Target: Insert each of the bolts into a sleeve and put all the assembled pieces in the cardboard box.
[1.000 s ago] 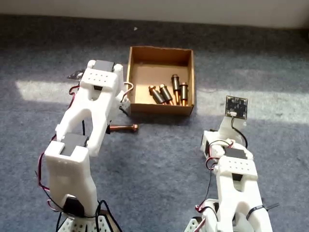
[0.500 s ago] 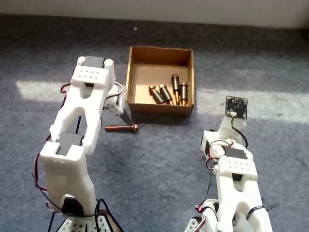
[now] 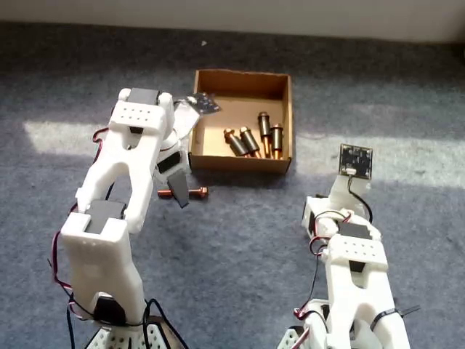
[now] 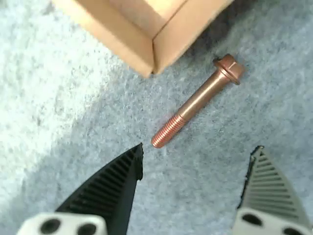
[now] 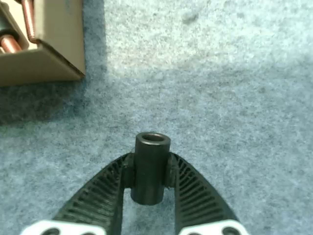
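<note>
A copper bolt [image 3: 190, 193] lies on the grey carpet just in front of the cardboard box's [image 3: 240, 164] left front corner. My left gripper [image 3: 175, 187] hangs open right over the bolt's threaded end. In the left wrist view the bolt [image 4: 195, 100] lies just beyond the spread fingertips of that gripper [image 4: 198, 149], and nothing is between them. My right gripper [image 5: 149, 159] is shut on an upright black sleeve [image 5: 149, 169], its bore facing up, above bare carpet. Several assembled pieces [image 3: 254, 138] lie inside the box.
The right arm [image 3: 352, 254] stands at the lower right, well apart from the box, with a small circuit board [image 3: 355, 161] sticking up beside it. A box corner [image 5: 49, 54] lies beyond the held sleeve. Bare carpet stretches between the arms.
The left arm pulled slightly left, rolled its wrist and held its open gripper over the bolt. The bolt and the right arm have stayed put.
</note>
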`<act>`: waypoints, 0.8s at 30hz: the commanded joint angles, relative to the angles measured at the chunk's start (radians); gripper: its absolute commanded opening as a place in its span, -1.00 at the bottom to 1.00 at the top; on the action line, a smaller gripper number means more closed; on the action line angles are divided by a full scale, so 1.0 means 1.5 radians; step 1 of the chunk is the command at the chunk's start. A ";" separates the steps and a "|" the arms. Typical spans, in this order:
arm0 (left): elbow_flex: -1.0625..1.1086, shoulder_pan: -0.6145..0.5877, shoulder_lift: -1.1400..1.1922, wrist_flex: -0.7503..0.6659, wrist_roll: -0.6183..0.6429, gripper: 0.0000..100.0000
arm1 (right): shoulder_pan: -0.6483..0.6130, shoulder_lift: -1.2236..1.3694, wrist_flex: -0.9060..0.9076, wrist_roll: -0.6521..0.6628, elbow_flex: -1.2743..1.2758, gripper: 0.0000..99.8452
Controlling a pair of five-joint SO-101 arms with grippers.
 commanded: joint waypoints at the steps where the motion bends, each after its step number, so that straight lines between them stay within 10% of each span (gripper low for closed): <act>1: 0.031 0.020 -0.006 -0.081 -0.159 -0.33 | 0.008 -0.017 -0.018 0.008 -0.009 -0.99; 24: 0.098 0.092 0.069 -0.286 -0.209 -0.49 | 0.005 -0.016 -0.018 0.008 -0.011 -0.99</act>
